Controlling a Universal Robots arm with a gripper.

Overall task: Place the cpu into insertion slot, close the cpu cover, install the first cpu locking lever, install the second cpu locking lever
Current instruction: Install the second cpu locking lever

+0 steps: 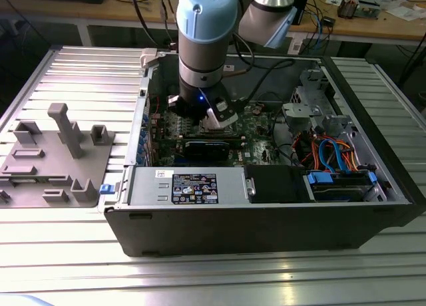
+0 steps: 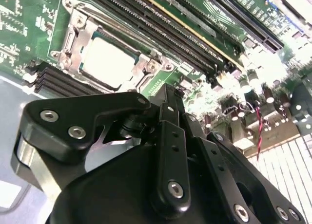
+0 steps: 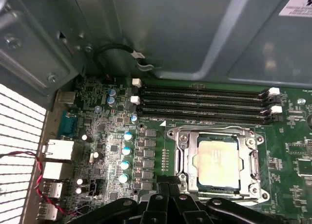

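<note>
So the arm is reaching down into the open computer case (image 1: 266,213), with the gripper (image 1: 212,117) hovering low over the green motherboard (image 1: 256,136) in the exterior view. In both wrist views the cpu (image 3: 217,164) already sits in the insertion slot (image 3: 181,145), silver top facing up, and the cpu cover (image 3: 256,161) is down around it, the frame's window showing the chip. In the second wrist view the same cpu (image 2: 108,63) is just beyond the gripper's (image 2: 166,93) black linkage, and the fingers look drawn together to a narrow tip, holding nothing I can see. That tip sits just beside the socket's edge, near the metal frame. Long black memory slots (image 3: 204,104) run alongside the socket, and the case's grey wall (image 3: 195,34) rises behind them.
</note>
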